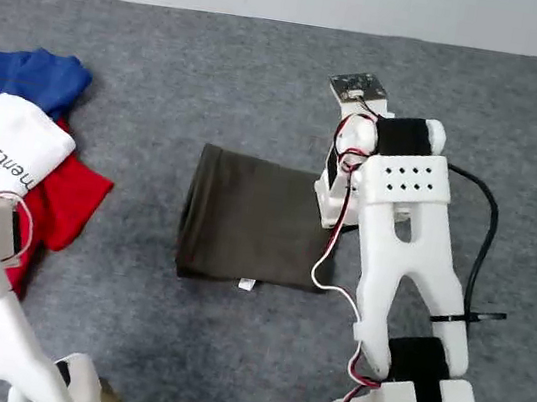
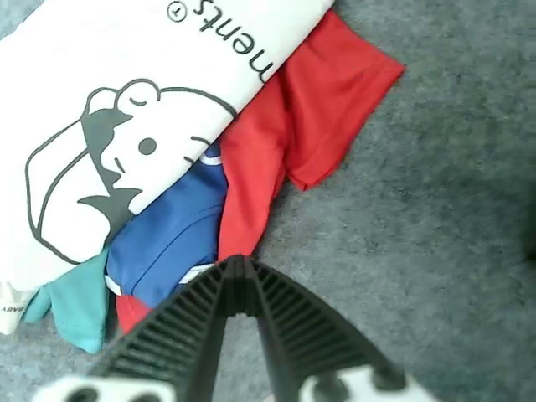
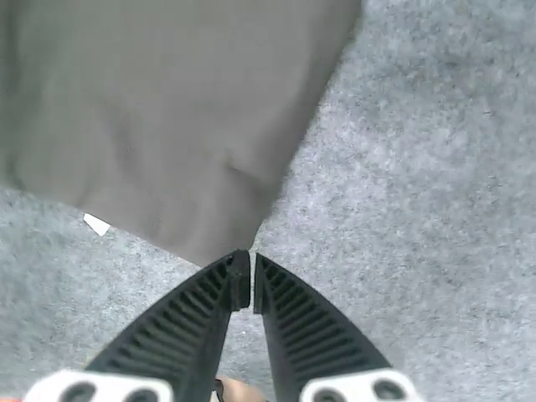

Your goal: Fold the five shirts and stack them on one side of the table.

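At the middle of the grey table (image 1: 218, 62) lies the olive shirt (image 1: 255, 224), folded down to a flat, fairly neat rectangle with a small white tag (image 1: 247, 284) showing at its near edge. It sits well apart from the other garments, so it looks folded but not yet stacked. The right gripper (image 3: 243, 270) is at one corner of that shirt with its jaws pressed together; whether a bit of cloth is caught between them I cannot tell. Over at the left side of the table the other four lie in one heap: the white shirt (image 2: 126, 109) with a cartoon print on top, looking roughly folded, then the red shirt (image 2: 318, 92) with a sleeve splayed out onto the table, the blue shirt (image 2: 167, 243) bunched beneath the white one, and a teal shirt (image 2: 75, 306) peeking out at the edge. The left gripper (image 2: 239, 270) hangs over the rim of this heap, near the blue and red cloth, jaws closed to a point and apparently empty. My reading is that the task is late but not finished — all five shirts are accounted for. The heap marks the chosen side, yet its lower layers look untidy and may need squaring up. The olive one must be carried across and laid on top.
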Controlling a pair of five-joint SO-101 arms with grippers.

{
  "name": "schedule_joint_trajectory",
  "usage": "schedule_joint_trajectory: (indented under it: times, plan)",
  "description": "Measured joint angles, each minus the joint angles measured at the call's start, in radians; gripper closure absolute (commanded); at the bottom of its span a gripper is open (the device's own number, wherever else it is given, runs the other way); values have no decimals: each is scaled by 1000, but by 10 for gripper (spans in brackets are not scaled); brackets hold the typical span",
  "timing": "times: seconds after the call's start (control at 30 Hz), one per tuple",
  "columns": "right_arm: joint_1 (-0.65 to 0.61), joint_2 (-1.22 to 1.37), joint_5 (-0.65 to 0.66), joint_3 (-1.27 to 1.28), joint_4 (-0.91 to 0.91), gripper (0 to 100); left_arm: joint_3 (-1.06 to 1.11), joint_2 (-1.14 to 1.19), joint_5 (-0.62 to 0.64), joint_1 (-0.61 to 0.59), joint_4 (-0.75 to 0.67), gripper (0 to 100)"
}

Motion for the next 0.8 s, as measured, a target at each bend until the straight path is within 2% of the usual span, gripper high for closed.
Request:
schedule_joint_trajectory:
  times: [0.27,0.4,0.57,0.8]
  plan:
    - [-12,83,-167,112,0,988,0,0,0,-8,0,996]
    - [-72,121,-187,242,-49,988,0,0,0,-8,0,996]
    - [-118,180,-187,399,-195,988,0,0,0,-8,0,996]
    - [-129,181,-187,430,-206,988,0,0,0,-8,0,996]
